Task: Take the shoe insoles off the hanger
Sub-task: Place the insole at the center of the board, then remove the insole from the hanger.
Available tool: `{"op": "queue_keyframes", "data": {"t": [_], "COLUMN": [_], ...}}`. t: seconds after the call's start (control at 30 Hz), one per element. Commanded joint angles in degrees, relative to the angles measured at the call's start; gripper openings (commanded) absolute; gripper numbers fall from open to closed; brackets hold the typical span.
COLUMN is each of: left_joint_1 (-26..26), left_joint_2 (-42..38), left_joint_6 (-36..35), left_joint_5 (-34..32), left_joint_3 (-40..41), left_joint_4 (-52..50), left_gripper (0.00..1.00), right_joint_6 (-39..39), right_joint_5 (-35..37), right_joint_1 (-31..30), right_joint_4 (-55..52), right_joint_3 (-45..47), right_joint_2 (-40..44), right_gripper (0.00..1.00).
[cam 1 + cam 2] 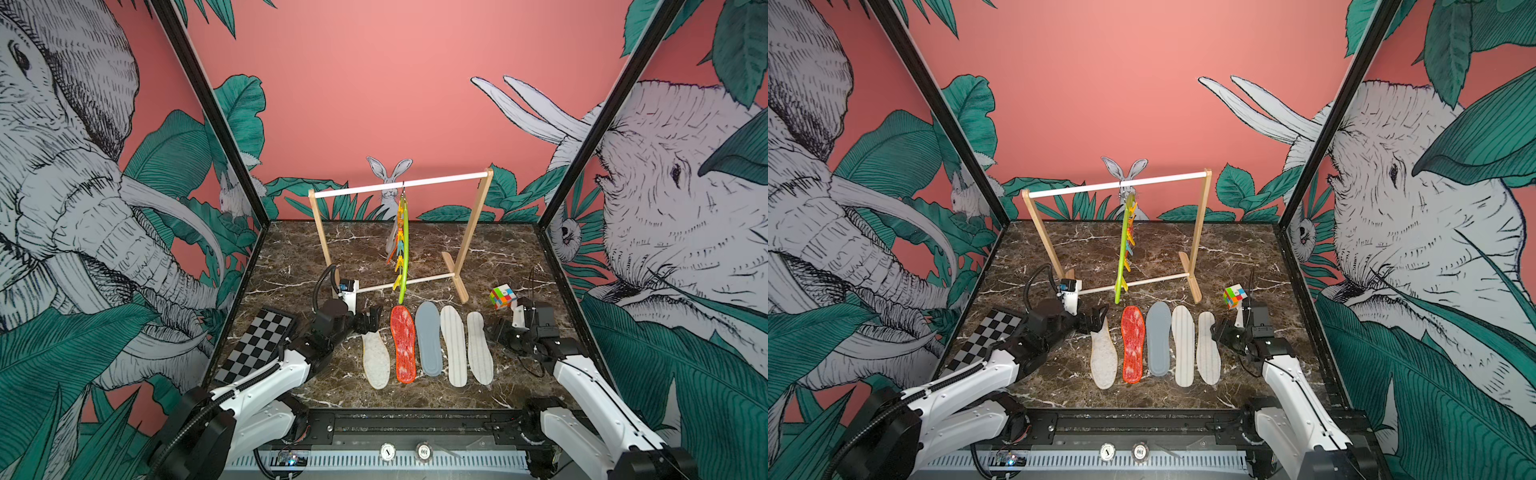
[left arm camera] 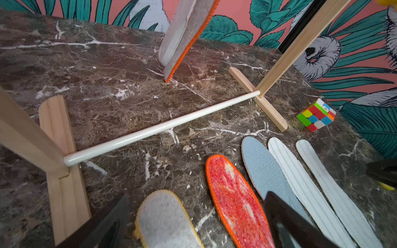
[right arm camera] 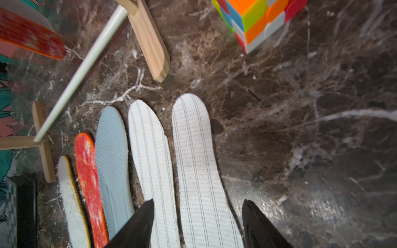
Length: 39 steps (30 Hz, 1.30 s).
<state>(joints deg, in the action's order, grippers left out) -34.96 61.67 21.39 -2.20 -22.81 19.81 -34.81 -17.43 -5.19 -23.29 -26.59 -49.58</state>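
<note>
Several shoe insoles lie side by side on the marble table: a fuzzy cream one [image 1: 376, 359], a red-orange one [image 1: 403, 345], a grey-blue one [image 1: 429, 338] and two white striped ones [image 1: 454, 345] [image 1: 480, 347]. The lime-green hanger [image 1: 403, 249] hangs edge-on from the rack's white bar. Two more insoles hang from it, a pale one [image 2: 174, 43] and an orange-edged one [image 2: 189, 38]. My left gripper [image 1: 370, 320] [image 2: 197, 225] is open over the cream insole's toe. My right gripper [image 1: 496, 330] [image 3: 197, 223] is open, its fingers astride the rightmost striped insole [image 3: 199, 161], which lies flat.
The wooden frame rack [image 1: 473, 232] stands mid-table, with its low crossbar [image 2: 161, 128] just behind the row of insoles. A colourful cube [image 1: 502, 296] sits right of the rack's foot. A black-and-white chequered board [image 1: 257, 345] lies at the left edge.
</note>
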Motion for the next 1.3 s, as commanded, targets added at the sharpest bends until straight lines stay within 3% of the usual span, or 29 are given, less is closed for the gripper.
{"op": "queue_keyframes", "data": {"t": [0.0, 0.3, 0.73, 1.0, 1.27], "left_joint_1": [-0.2, -0.1, 0.6, 1.1, 2.2], "left_joint_2": [2.8, 17.4, 38.6, 45.5, 50.6], "left_joint_6": [-4.8, -10.8, -11.6, -11.1, -11.0], "left_joint_5": [-0.9, -0.3, -2.0, -8.1, -7.5], "left_joint_3": [-1.9, -9.7, -21.7, -28.4, -35.3], "left_joint_4": [8.6, 16.9, 26.4, 25.4, 21.2], "left_gripper": [0.99, 0.97, 0.74, 0.56, 0.49], "right_joint_6": [-2.2, -5.5, -6.3, -8.0, -9.3], "right_joint_5": [-1.6, -5.4, -2.1, -2.7, -3.0], "right_joint_1": [0.1, -4.2, -18.8, -20.6, -20.7], "right_joint_4": [6.0, 13.9, 21.4, 23.8, 25.2], "right_joint_3": [-2.1, -7.4, -13.2, -13.1, -11.7], "right_joint_2": [1.4, 0.3, -8.9, -10.8, -9.7], "right_gripper": [0.65, 0.62, 0.58, 0.57, 0.58]}}
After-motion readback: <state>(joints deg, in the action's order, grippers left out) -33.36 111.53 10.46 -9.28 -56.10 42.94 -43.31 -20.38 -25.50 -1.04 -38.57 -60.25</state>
